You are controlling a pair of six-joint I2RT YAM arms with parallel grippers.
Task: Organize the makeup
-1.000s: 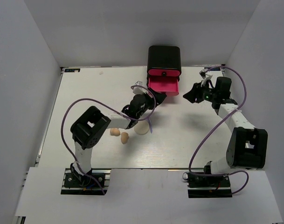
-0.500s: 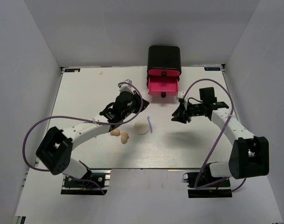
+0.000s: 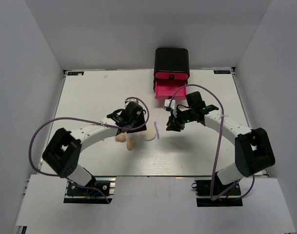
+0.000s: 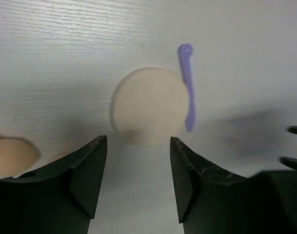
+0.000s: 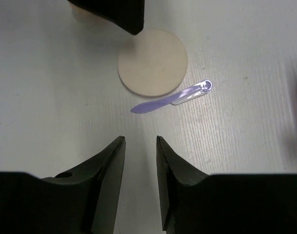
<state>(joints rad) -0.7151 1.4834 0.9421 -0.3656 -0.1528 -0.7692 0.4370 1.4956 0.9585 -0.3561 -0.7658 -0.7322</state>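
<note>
A round cream puff (image 3: 148, 134) lies mid-table with a thin purple stick (image 3: 157, 130) touching its right edge. Two peach sponges (image 3: 120, 138) (image 3: 130, 144) lie just left of it. My left gripper (image 3: 137, 125) is open and empty, hovering just left of and above the puff (image 4: 147, 106), with the stick (image 4: 188, 87) beyond. My right gripper (image 3: 171, 125) is open and empty, just right of the stick (image 5: 170, 97) and the puff (image 5: 152, 62). The palettes are out of view.
A black box (image 3: 171, 61) with pink drawers stands at the back centre, its lower drawer (image 3: 170, 90) pulled open towards the right gripper. A left gripper finger (image 5: 114, 12) shows in the right wrist view. A sponge (image 4: 11, 156) shows at the left wrist view's left edge.
My left gripper moved from the drawer front down to the puff. My right gripper swung left from just right of the open drawer to beside the purple stick.
</note>
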